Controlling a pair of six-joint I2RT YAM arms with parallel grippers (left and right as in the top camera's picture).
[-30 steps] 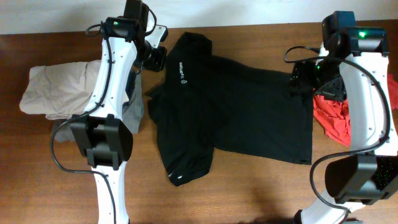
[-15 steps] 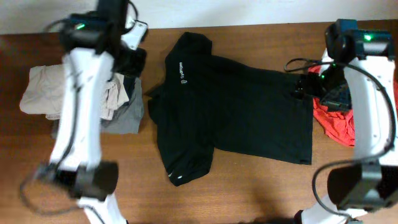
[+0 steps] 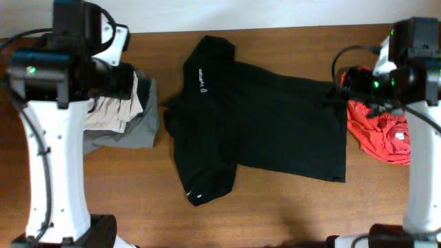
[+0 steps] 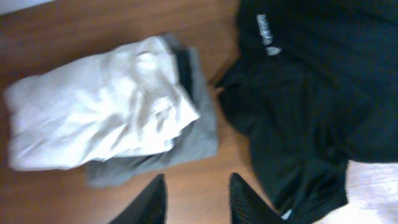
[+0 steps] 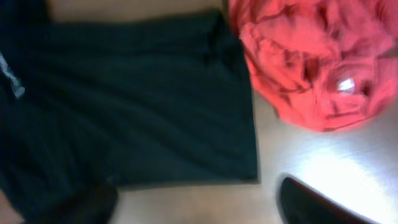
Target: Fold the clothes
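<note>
The black shirt [image 3: 275, 117] lies spread on the middle of the surface [image 3: 275, 213], its long axis running from the logo end, toward the left arm, to the hem, toward the right arm. The right pincer [image 5: 199, 202], wide apart and empty, hangs at the shirt's hem edge beside the red garment [image 3: 375, 134], so it looks the nearer. The left pincer [image 4: 198, 200], partly open and empty, hangs off the shirt's collar end, over the beige and grey pile [image 4: 93, 124].

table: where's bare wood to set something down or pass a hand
Widest: the table's front strip below the black shirt's hem. Also the back strip right of its collar. Crowded: beige and grey pile close on the shirt's left, red-orange garment against its right edge.
</note>
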